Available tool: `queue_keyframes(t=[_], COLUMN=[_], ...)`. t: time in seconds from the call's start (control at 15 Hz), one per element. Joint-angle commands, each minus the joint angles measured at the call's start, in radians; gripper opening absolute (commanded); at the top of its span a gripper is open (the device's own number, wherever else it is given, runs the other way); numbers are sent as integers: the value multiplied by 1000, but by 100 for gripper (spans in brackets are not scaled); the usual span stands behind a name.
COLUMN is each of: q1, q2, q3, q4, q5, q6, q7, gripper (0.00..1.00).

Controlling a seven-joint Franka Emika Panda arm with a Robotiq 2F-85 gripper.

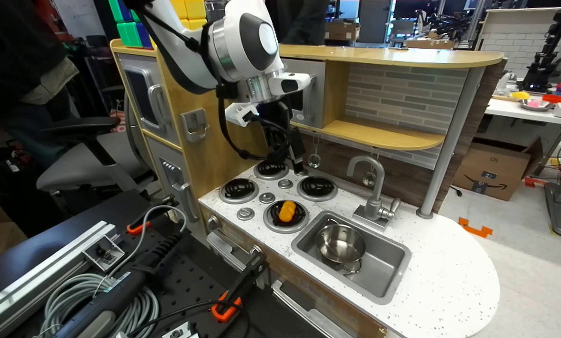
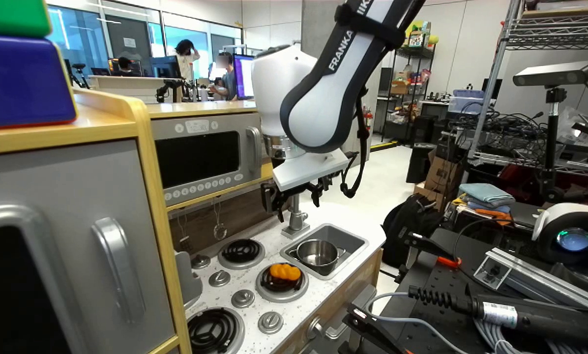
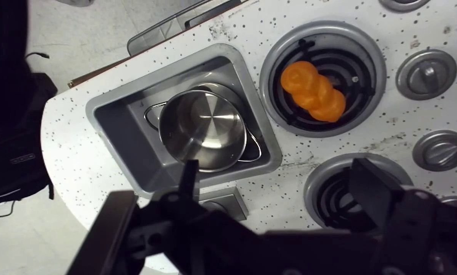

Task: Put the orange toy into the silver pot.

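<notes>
Two stops on this run, as I read it: the orange toy, then the silver pot. Toy's lying slantwise on the burner right beside the sink basin, and I reckon the ridges there keep it from rolling. Pot sits mouth-up inside the basin, toy not in it yet; can't tell if it leans a bit. Being boxed in probably helps, since the walls should stop it skating off if I bump it.

My gripper hangs high over the counter, fingers spread wide, zip between them. Makes sense to me: up here I'm well apart from the faucet, and the gap looks ready for something lumpy. I'd swing over, twist so I pinch across the toy's short side, and go down easy. Go at it lengthwise and I bet it squirts out.
</notes>
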Motion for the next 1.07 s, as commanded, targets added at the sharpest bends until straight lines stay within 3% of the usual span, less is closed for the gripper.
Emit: queue_keyframes(t=[0.0,0.07,0.33,0.4,0.47,1.0], q1=[63,40,55,66,49,-97], q2=[80,47,75,70,62,147], q3=[-65,-46,-61,-80,-65,50], q4=[95,38,74,78,90,229], q5=[2,21,16,-28,-44,67], q6=[-74,-15,-46,-51,-98,-70], q7=[30,-5,3,-20,-118,-693], gripper=[100,100,100,100,100,100])
